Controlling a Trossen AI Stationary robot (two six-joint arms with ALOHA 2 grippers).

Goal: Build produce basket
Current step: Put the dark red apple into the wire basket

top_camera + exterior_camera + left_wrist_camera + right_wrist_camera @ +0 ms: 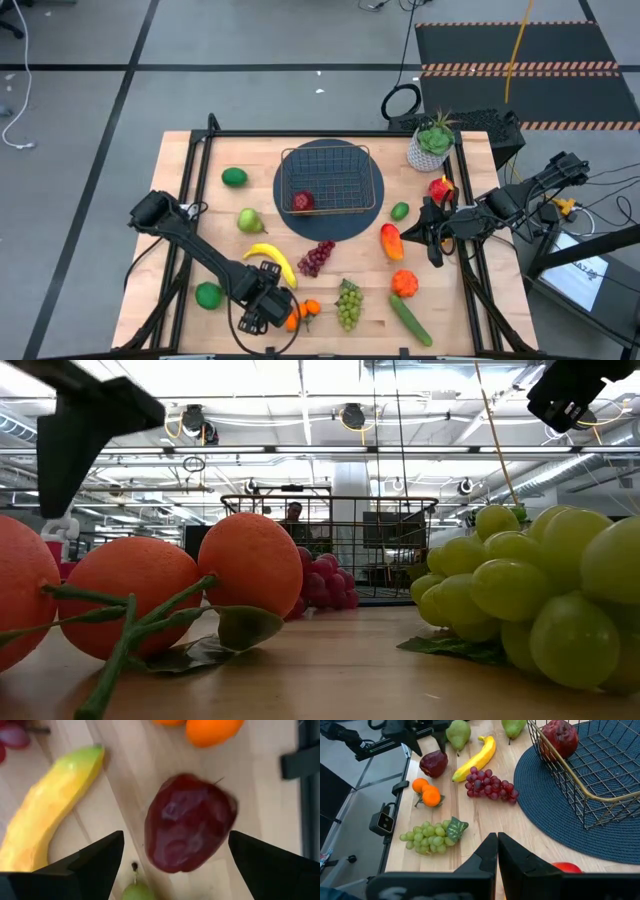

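Basket (pixel 330 178): on the round mat (pixel 330 225), far middle of the table (pixel 180 180); one red apple (pixel 302 201) inside.

Produce outside it: banana (pixel 272 262), purple grapes (pixel 316 258), green grapes (pixel 347 304), oranges (pixel 301 313), pear (pixel 249 220), limes (pixel 234 177), mango (pixel 391 241), cucumber (pixel 410 320).

Left end effector (pixel 172 852): near table edge, fingers spread wide over a dark red apple (pixel 189 822) lying beside the banana and oranges; nothing held.

Right end effector (pixel 498 851): waiting at the right side, fingers closed together, empty.

Step in hand, by my reckoning: picking the second apple. Next: lower, close on the apple, lift, carry it to the basket.
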